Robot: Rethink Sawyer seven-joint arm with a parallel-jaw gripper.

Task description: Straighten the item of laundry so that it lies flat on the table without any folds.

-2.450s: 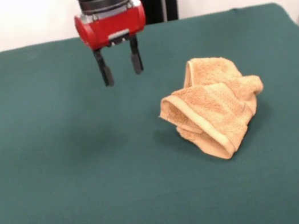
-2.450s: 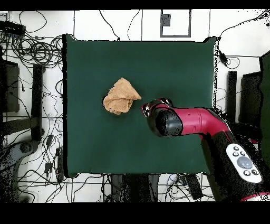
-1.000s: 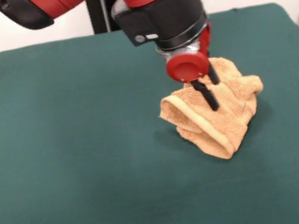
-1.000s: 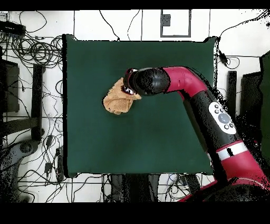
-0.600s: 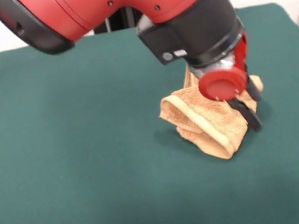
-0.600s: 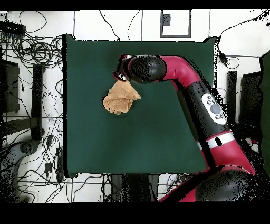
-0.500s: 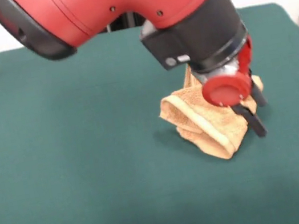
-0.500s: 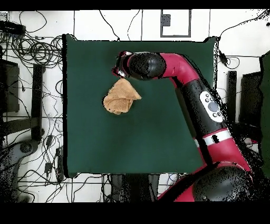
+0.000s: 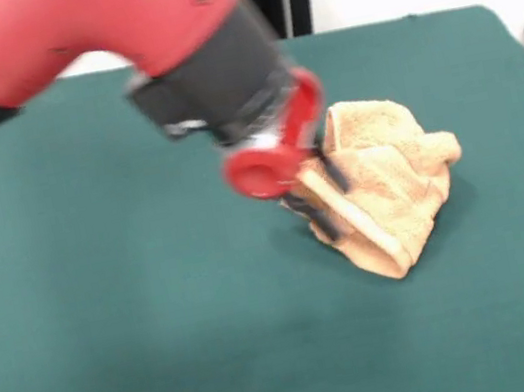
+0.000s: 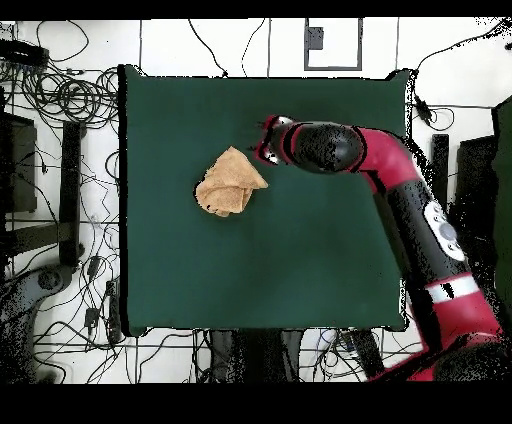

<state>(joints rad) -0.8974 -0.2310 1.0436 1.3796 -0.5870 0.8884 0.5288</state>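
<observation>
1. Nearest you in the front view lies bare table (image 9: 172,374), dark green cloth with nothing on it; you have plenty of room to spread the towel in any direction.

2. Next comes the item of laundry (image 9: 387,184), a tan-orange terry towel bunched into a lump a little right of the table's middle. From overhead it (image 10: 230,182) sits left of centre, well inside every table edge. A smoother rolled band runs down its near-left side, and several layers are folded over each other.

3. Expect it to handle as soft, light and limp. It will drape and drag rather than hold a shape, and the terry should grip well. My judgement: take a single outer layer at a free corner or along that woven band, not the thick middle, or you will lift the whole bundle still folded.

4. The gripper (image 9: 323,195) is at the towel's left flank, tilted and blurred with motion. Its dark fingers (image 9: 313,209) are wide open and hold no cloth. Overhead, the gripper (image 10: 266,140) shows beside the towel's upper-right corner.

5. Farthest back, the towel's rear hump stands tallest, with clear green cloth behind it.
</observation>
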